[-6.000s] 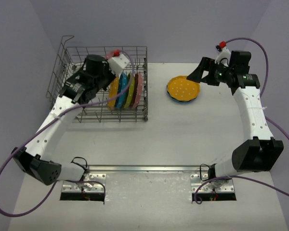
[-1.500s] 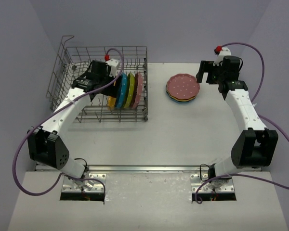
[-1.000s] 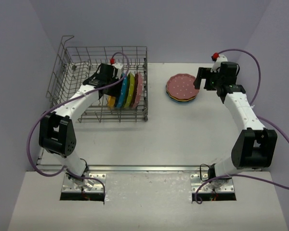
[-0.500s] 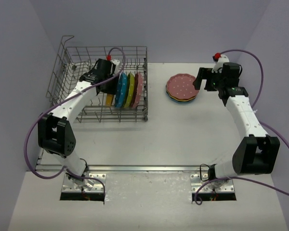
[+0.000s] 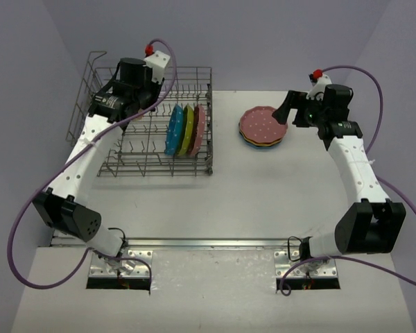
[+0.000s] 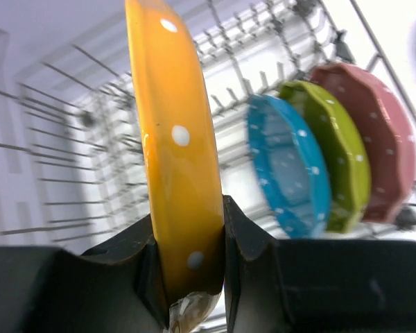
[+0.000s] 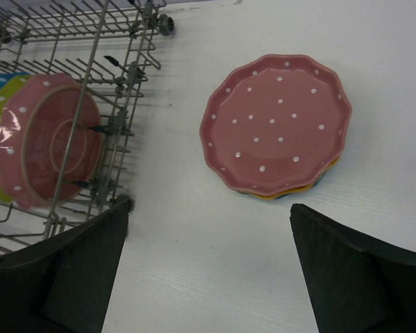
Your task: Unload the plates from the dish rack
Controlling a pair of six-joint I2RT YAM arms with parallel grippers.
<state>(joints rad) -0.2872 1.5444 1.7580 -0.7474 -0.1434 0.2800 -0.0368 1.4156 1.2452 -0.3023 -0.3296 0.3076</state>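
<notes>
Left gripper (image 6: 188, 239): clamped on the lower rim of an orange plate (image 6: 177, 139); both fingers press the plate's two faces; in the top view it sits high over the rear left part of the dish rack (image 5: 156, 168).
Orange plate: held on edge, white dots showing along its rim; the rack's tines lie behind it in the wrist view, apart from the other plates.
Plates in the rack: three stand on edge side by side at the rack's right end; blue plate (image 5: 172, 130), then green plate (image 5: 186, 130), then pink plate (image 5: 199, 125) nearest the right wall; each leans close against the next.
Dish rack: grey wire basket on the left of the table (image 5: 249, 194); raised wire handle (image 5: 97, 55) at its far left corner.
Right gripper (image 7: 208, 215): fingers spread wide, holding nothing; it hangs above the table just right of the stack.
Stack on the table: a pink dotted plate (image 7: 276, 121) lies flat on top; orange and blue rims peek from beneath it; the stack sits right of the rack, apart from it.
</notes>
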